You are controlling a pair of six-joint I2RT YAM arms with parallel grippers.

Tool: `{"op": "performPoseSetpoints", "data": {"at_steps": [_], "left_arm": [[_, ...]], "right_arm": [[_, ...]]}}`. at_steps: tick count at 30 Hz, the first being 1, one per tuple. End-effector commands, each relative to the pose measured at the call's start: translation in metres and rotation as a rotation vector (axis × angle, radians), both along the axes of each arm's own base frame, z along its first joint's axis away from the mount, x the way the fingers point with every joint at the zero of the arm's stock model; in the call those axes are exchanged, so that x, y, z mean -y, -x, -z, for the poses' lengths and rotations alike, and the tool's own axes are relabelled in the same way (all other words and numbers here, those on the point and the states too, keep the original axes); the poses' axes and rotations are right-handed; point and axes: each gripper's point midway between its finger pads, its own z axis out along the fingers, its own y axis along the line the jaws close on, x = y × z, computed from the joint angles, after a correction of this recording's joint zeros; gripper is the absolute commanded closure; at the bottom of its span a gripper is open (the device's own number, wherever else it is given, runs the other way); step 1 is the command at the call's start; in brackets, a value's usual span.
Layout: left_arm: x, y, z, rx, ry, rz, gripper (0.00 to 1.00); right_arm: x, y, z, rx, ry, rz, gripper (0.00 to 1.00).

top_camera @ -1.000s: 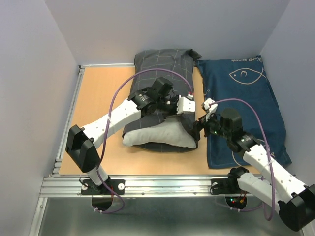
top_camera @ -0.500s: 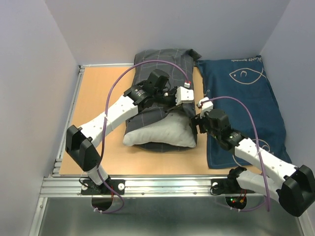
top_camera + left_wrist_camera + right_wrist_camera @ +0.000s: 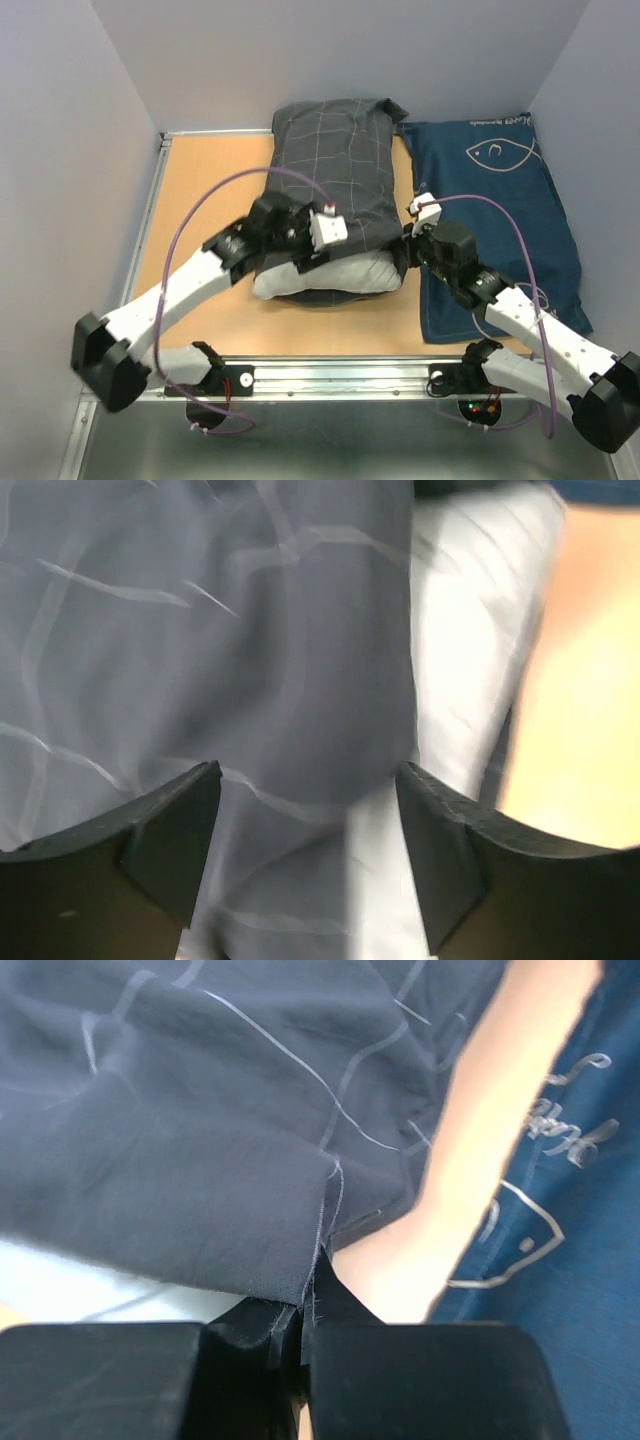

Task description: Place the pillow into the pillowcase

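The dark grey pillowcase (image 3: 335,165) with its light grid covers most of the white pillow (image 3: 335,276), whose near end sticks out of the opening. My left gripper (image 3: 318,256) hovers open over the case's near hem; in the left wrist view the gripper (image 3: 308,815) has grey pillowcase (image 3: 200,660) and white pillow (image 3: 470,650) below its spread fingers (image 3: 170,830), holding nothing. My right gripper (image 3: 400,260) is at the opening's right corner. In the right wrist view the gripper (image 3: 308,1305) is shut on the seam of the pillowcase (image 3: 200,1140), with a strip of pillow (image 3: 60,1282) below.
A navy blue cloth (image 3: 500,210) with white fish drawings lies flat to the right of the pillowcase, under my right arm. The wooden table (image 3: 205,190) is walled at the back and both sides, with a metal rail (image 3: 330,378) along its near edge.
My left gripper let go of the pillowcase, opened and drew back toward the near left. The right gripper closed on the case's right corner. The case now covers more of the pillow.
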Motion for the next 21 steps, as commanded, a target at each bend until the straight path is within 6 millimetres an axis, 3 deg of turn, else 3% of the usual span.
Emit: {"op": "performPoseSetpoints", "data": {"at_steps": [1,5,10,14,19,21], "left_arm": [[-0.003,0.008,-0.034,0.259,0.115,-0.099,0.17],[-0.004,0.005,-0.031,0.37,0.099,-0.185,0.12],[0.016,0.009,-0.041,0.509,0.117,-0.162,0.1],[0.026,-0.005,-0.023,0.541,0.025,-0.179,0.1],[0.004,-0.029,-0.009,0.604,-0.079,-0.323,0.13],[-0.019,-0.035,-0.01,0.611,-0.095,-0.404,0.18]], "right_arm": [[-0.019,-0.004,-0.053,0.08,-0.127,-0.056,0.99],[-0.02,-0.002,-0.059,0.089,-0.141,-0.065,0.99],[-0.02,-0.002,-0.065,0.095,-0.149,-0.061,0.99],[-0.015,-0.001,-0.066,0.099,-0.158,-0.037,0.99],[-0.008,0.002,-0.066,0.097,-0.184,0.002,0.99],[-0.003,0.002,-0.063,0.1,-0.173,0.026,0.99]]}}
